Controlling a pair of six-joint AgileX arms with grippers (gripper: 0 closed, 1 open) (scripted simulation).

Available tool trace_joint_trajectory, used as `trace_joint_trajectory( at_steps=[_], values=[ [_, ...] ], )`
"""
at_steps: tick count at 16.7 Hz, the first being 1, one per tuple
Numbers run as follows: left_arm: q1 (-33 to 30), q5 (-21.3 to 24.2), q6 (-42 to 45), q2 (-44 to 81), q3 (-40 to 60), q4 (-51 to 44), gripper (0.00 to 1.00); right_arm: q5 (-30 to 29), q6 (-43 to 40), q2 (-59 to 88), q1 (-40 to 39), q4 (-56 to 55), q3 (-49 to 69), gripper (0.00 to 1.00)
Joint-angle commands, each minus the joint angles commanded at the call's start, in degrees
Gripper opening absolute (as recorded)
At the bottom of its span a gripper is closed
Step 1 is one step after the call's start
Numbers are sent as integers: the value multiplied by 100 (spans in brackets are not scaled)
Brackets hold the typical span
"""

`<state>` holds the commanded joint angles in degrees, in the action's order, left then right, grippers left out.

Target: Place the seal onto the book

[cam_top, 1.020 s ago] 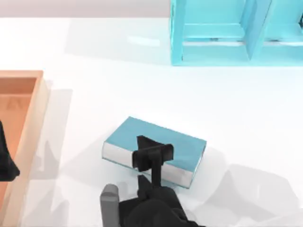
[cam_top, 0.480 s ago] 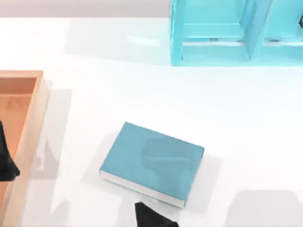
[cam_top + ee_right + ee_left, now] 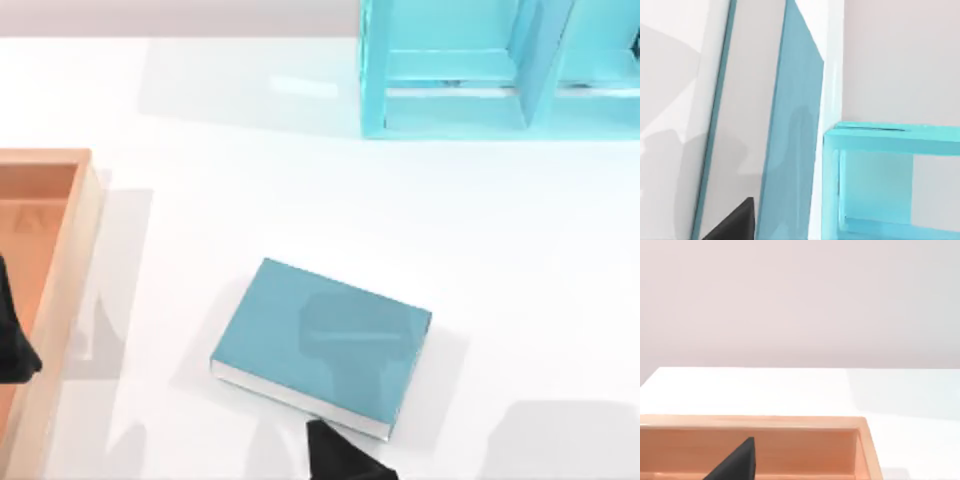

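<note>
**One dark tip beside the book**

One right gripper point(image 3: 345, 458) tip shows at the table's point(image 3: 250, 200) near edge, just beside the teal book point(image 3: 320, 342); its finger state cannot be told. The left gripper point(image 3: 12, 340) sits over the wooden tray point(image 3: 70, 250). A turquoise shelf point(image 3: 500, 70) stands far back.

Bright, even light washes the white tabletop point(image 3: 250, 190) almost to glare. Soft grey shadows fall across the book point(image 3: 320, 345) cover and beside the wooden tray point(image 3: 60, 290). Edges stay crisp, without visible distortion.
</note>
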<state>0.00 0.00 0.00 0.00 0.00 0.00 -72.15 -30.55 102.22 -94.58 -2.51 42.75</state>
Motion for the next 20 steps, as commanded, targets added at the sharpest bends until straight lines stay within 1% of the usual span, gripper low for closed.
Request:
trace_joint_trajectory(
  at_steps=[2, 4, 6, 8, 12, 18, 20],
  values=[
    [0, 0, 0, 0, 0, 0, 100, 38, 20, -46, 50, 2, -27, 100],
    [0, 0, 0, 0, 0, 0, 100, 233, 114, -292, 303, 10, -159, 100],
    [0, 0, 0, 0, 0, 0, 100, 595, 271, -769, 780, 28, -387, 100],
    [0, 0, 0, 0, 0, 0, 100, 1103, 482, -1478, 1457, 53, -697, 100],
    [0, 0, 0, 0, 0, 0, 100, 2450, 1029, -3557, 3306, 124, -1506, 100],
    [0, 0, 0, 0, 0, 0, 100, 4851, 2021, -7298, 6647, 242, -2935, 100],
    [0, 0, 0, 0, 0, 0, 100, 5604, 2342, -8349, 7638, 265, -3375, 100]
  ],
)
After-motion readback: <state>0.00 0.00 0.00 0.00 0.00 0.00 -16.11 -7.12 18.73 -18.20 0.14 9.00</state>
